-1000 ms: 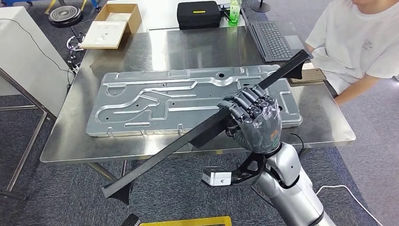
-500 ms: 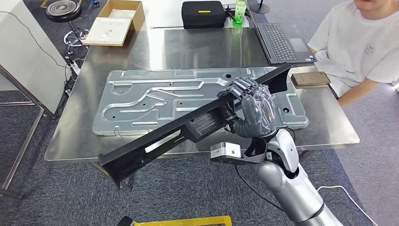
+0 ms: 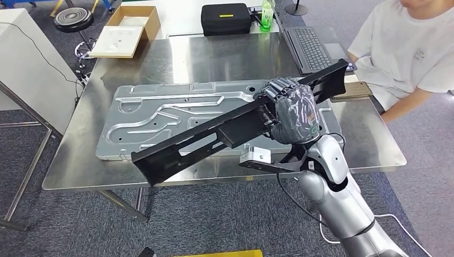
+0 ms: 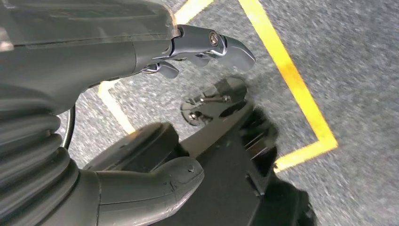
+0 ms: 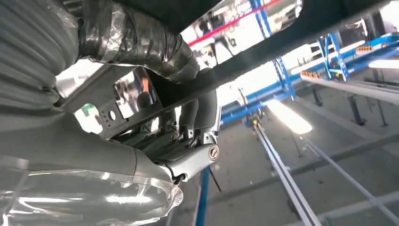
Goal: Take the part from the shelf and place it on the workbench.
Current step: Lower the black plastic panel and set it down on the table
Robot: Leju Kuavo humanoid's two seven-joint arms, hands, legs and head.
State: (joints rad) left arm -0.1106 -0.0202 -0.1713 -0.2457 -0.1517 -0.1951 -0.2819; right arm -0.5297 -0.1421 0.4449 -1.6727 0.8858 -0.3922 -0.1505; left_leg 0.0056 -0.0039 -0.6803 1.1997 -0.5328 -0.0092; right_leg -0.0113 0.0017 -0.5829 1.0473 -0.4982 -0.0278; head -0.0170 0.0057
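Right hand (image 3: 293, 115) grips black part (image 3: 214, 136), slanted above plate (image 3: 155, 123); its low end overhangs tabletop (image 3: 369, 144) front edge. Left hand (image 4: 94, 141) fingers apart, empty. Person (image 3: 412, 48), laptop (image 3: 313, 45) beyond far end.

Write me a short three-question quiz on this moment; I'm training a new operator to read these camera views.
1. True or false: the right hand grips the long black part.
2. What lies flat on the steel workbench under the black part?
A. a stamped metal panel
B. a wooden board
C. a coil of cable
3. Fill in: at the far edge of the workbench, beside the person, sits an open ______.

Key
1. True; the fingers wrap the part toward its far end.
2. A, the stamped metal panel.
3. laptop.
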